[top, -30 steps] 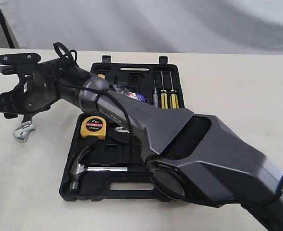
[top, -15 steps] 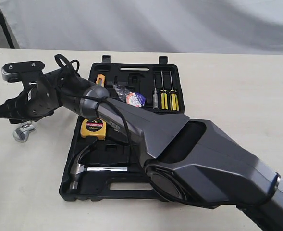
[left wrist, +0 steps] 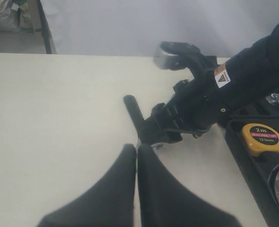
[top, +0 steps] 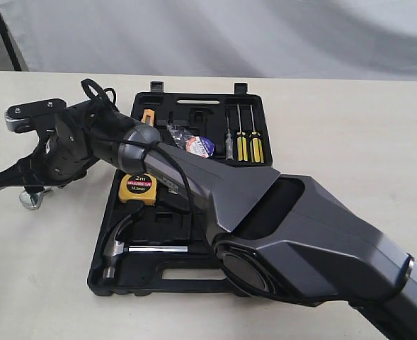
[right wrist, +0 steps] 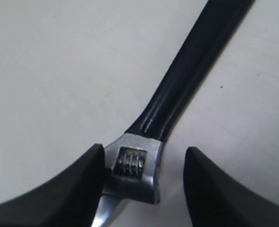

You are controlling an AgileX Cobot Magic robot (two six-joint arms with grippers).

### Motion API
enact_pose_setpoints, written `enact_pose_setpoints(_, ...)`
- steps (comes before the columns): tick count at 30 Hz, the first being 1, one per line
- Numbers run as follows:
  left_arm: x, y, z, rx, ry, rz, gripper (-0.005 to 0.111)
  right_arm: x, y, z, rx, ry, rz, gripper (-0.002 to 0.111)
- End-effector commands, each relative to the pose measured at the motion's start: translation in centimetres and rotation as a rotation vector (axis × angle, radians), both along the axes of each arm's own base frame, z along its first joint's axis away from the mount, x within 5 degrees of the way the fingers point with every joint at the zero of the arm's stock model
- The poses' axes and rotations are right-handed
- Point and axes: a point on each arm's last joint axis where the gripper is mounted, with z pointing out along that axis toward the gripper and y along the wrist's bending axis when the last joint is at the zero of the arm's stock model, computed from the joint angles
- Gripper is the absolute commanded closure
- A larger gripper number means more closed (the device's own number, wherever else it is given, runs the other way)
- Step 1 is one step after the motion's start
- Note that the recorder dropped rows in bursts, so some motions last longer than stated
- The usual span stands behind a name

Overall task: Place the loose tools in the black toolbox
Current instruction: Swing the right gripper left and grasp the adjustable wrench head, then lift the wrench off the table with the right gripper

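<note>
The silver adjustable wrench (right wrist: 134, 170) with its black handle (right wrist: 196, 61) lies on the table left of the black toolbox (top: 194, 273). My right gripper (right wrist: 144, 148) reaches across and straddles the wrench head, open; one finger touches the head and the other stands apart. In the exterior view only the wrench's silver end (top: 32, 199) shows under the right gripper (top: 20, 185). The claw hammer (top: 116, 244) lies in the toolbox's near half and the tape roll (top: 200, 146) in its far half. My left gripper (left wrist: 137, 149) is shut and empty, held well above the table.
A yellow tape measure (top: 139, 185) and three screwdrivers (top: 241, 145) sit in the toolbox. My right arm (top: 279, 212) stretches low over the open case. Bare table (left wrist: 58, 118) lies around the wrench.
My right gripper has come down over the wrench, now covering most of it, and its jaws have narrowed a little. The wrench has not moved.
</note>
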Motion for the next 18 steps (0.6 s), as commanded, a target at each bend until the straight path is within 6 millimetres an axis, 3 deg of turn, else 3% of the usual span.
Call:
enact_pose_setpoints(1, -0.2, 0.0, -0.1, -0.027, -0.005, 0.001, 0.105, -0.1, -1.1, -0.6, -0.098, 0.059, 0.024, 0.061)
enact_pose_setpoints(9, -0.2, 0.0, -0.1, -0.027, -0.005, 0.001, 0.105, -1.1, -1.9, -1.2, -0.204, 0.169, 0.055, 0.061)
enact_pose_setpoints(12, -0.2, 0.0, -0.1, -0.027, -0.005, 0.001, 0.105, -0.9, -1.7, 0.3, -0.178, 0.139, 0.054, 0.061)
enact_pose_setpoints(16, -0.2, 0.0, -0.1, -0.027, -0.005, 0.001, 0.105, -0.4, -1.1, 4.3, -0.069, 0.033, 0.047, 0.06)
enact_pose_setpoints(18, -0.2, 0.0, -0.1, -0.027, -0.005, 0.001, 0.105, -0.7, -0.4, 4.9, -0.061, -0.032, 0.101, 0.06)
